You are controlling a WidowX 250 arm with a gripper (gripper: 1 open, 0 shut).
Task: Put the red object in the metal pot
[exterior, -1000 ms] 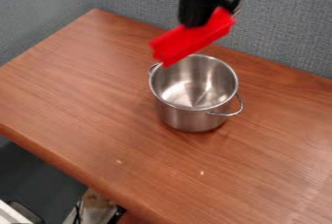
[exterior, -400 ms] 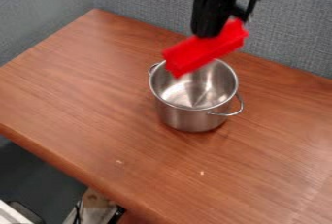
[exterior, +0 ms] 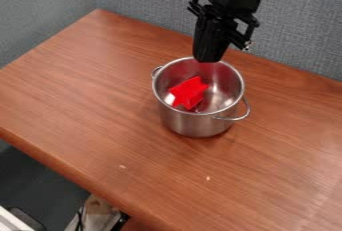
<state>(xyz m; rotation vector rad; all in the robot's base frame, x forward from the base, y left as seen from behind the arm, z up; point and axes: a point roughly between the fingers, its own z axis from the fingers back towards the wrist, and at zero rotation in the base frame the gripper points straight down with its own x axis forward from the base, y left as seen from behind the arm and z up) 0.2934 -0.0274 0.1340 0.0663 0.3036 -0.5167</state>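
Note:
The metal pot (exterior: 202, 99) stands upright on the wooden table, right of the middle. The red object (exterior: 189, 93) lies tilted inside it, leaning against the left inner wall, its upper end toward the back. My dark gripper (exterior: 210, 55) hangs straight down just above the pot's back rim. Its fingers look drawn together, and I see a small gap between them and the red object. The fingertips are dark against the pot's rim and hard to make out.
The brown wooden table (exterior: 94, 75) runs diagonally, with its front edge dropping off at lower left. A grey wall stands behind it. The pot's small loop handle (exterior: 245, 110) sticks out to the right.
The gripper came down and to the left from above the pot. The red object, which hung slanted over the rim, now lies inside the pot.

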